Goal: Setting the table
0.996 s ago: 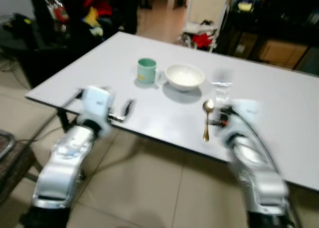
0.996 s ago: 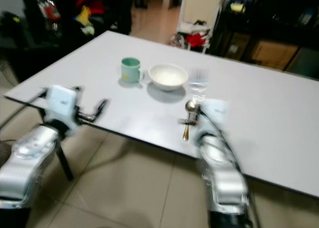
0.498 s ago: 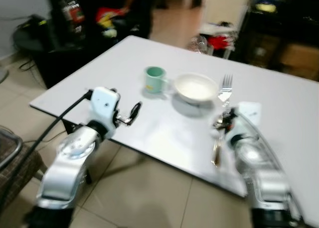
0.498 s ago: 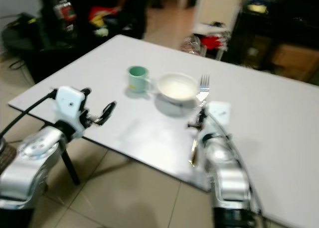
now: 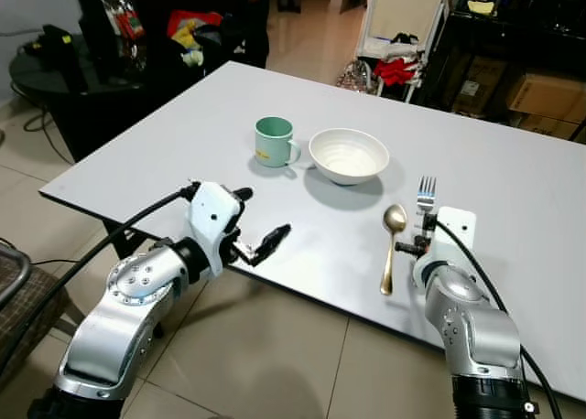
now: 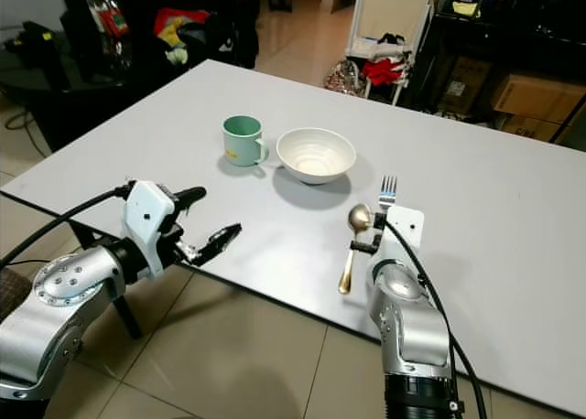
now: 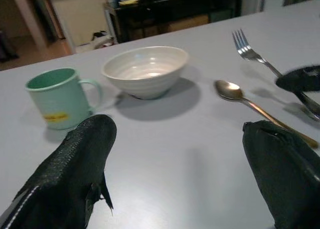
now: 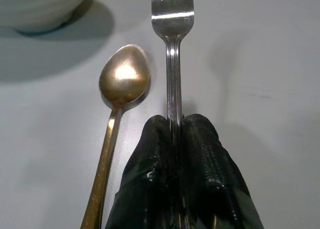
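The right tool [image 8: 175, 139] had its two black fingers pressed together on the handle of the fork [image 8: 172, 19], which pointed tines-forward toward the far side of the desk [image 5: 183, 154], just beside the gold spoon [image 5: 391, 241] that lay flat to its left. Whether the fork already rested on the surface or hung slightly above it could not be told. The white bowl [image 5: 348, 155] sat beyond the spoon, with the green mug [image 5: 273, 142] just to the bowl's left. The step in hand looked like laying the fork down beside the spoon. To do it well, the fork should be kept parallel to the spoon and apart from it, lowered until the handle lay flat, and only then released; the fingers should part slowly and draw straight back along the handle, so the thin metal did not twist or skid into the spoon. The left tool [image 7: 175, 159] hovered over the near edge of the desk with its fingers spread apart, gripping nothing.
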